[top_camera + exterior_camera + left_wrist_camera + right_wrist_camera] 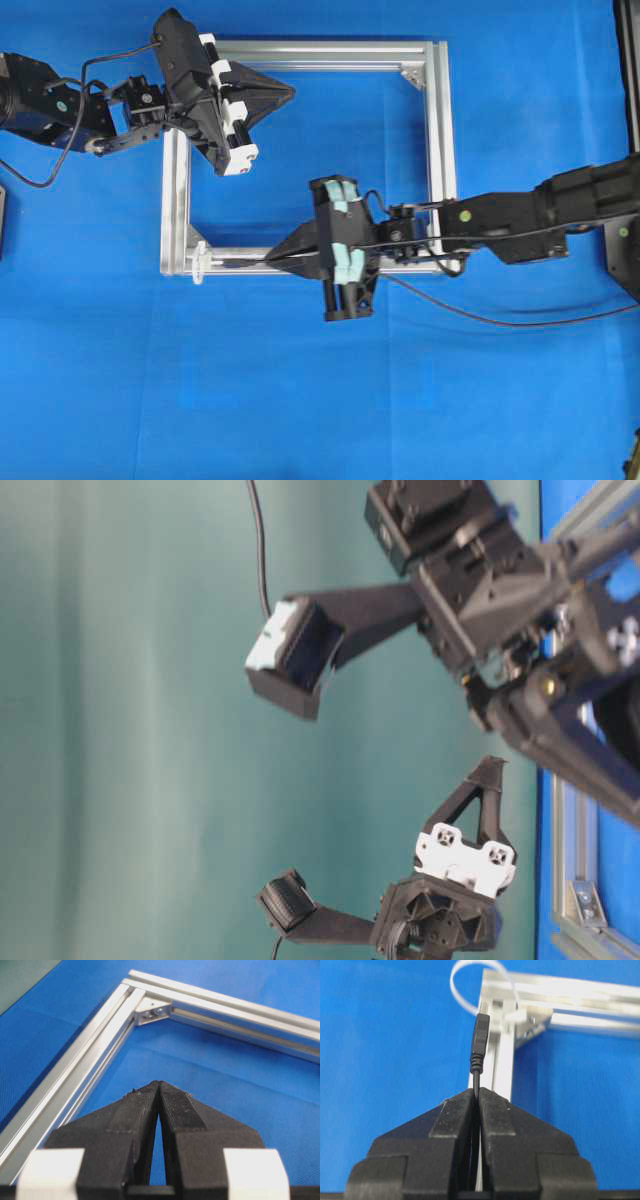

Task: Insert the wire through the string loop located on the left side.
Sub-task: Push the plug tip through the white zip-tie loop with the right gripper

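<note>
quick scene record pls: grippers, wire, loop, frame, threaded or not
left gripper: shut, empty, above the frame, near the middle of its top bar
right gripper: shut on the wire
wire: plug tip sticks out past the fingertips, aimed at the loop
string loop: whitish, stands at the frame's bottom-left corner
frame: square of silver bars on blue cloth
threaded: not yet, tip short of the loop

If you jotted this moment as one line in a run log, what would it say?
right end effector: shut on wire | plug tip: short of string loop, not through | left end effector: shut, empty, above frame
</note>
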Controlling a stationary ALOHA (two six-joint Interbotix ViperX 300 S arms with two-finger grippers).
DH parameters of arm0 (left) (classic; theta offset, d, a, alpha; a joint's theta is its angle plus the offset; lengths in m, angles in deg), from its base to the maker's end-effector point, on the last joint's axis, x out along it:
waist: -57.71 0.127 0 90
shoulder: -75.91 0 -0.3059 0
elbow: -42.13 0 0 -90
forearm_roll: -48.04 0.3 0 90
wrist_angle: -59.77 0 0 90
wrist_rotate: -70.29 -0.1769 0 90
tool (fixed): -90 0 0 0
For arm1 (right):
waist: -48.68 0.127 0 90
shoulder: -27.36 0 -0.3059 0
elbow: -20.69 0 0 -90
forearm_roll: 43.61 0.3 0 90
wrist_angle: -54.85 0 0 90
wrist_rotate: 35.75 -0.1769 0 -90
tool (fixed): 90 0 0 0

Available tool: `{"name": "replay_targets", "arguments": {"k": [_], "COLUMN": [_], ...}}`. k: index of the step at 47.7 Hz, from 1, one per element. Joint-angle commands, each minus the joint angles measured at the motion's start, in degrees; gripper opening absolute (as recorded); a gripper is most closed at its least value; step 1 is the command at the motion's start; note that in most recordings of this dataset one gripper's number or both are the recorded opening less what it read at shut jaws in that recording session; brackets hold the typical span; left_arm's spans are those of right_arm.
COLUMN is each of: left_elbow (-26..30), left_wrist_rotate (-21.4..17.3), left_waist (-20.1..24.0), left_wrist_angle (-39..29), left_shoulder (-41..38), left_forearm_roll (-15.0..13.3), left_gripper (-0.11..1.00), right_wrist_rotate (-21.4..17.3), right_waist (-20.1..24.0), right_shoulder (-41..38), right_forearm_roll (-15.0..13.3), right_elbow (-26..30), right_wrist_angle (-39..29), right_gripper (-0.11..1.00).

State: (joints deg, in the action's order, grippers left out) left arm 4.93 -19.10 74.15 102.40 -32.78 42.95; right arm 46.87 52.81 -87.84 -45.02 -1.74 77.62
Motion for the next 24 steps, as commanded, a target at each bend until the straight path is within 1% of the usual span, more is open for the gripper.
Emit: {"name": "replay_targets", "arguments": {"k": [1, 24], "left_elbow": [0.53, 0.53], "left_wrist_rotate": [0.09, 0.09], "left_waist": [0.09, 0.0], "left_wrist_angle": [0.26, 0.26], "left_shoulder": [1.58, 1.58], "left_forearm_roll": [0.09, 0.09], "left_gripper": [0.0, 0.0], "right_wrist_rotate": [0.0, 0.0], "right_waist": [0.0, -0.09], "right_shoulder": [0.35, 0.09], "right_forearm_roll": [-0.09, -0.09], "right_elbow": [2.11, 2.2], "right_wrist_angle": [0.18, -0.09], "right_gripper": [0.0, 0.0]}}
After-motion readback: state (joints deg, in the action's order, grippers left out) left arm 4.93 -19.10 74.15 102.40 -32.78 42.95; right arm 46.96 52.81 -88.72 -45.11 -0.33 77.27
